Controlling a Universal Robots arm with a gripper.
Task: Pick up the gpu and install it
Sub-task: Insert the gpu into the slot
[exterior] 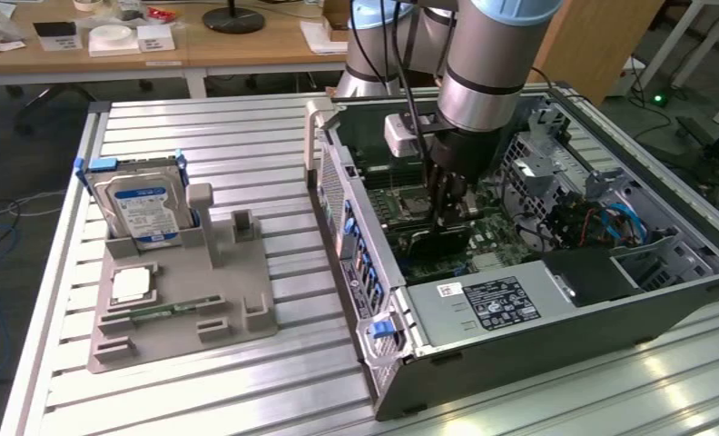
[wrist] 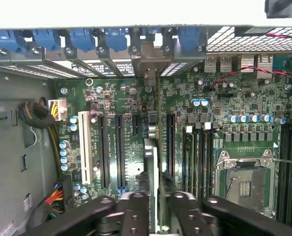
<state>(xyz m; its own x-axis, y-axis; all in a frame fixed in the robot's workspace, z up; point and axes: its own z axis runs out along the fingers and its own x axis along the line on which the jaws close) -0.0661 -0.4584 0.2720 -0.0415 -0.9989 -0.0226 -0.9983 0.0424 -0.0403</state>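
Black gripper point(wrist: 153, 206) jaws are closing on the gpu point(wrist: 152, 162), a thin card standing edge-on over the green motherboard point(wrist: 185, 98) slots inside the open computer case point(exterior: 554, 313). Beyond, blue latches point(wrist: 94, 37). No writing is legible.

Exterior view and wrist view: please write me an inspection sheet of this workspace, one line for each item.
Surface: ribbed aluminium table, carrying a grey parts holder and an open computer case.
Job's things: gpu seen edge-on, upright over the motherboard among the expansion slots.
Clutter: silver hard drive standing in the holder; a small chip tray in front of it.
Grippers: gripper inside the case, fingers on both sides of the gpu's edge.
Cables: blue cables in the case; red wire near the ports.
Surroundings: wooden desk behind, with boxes and a lamp base.
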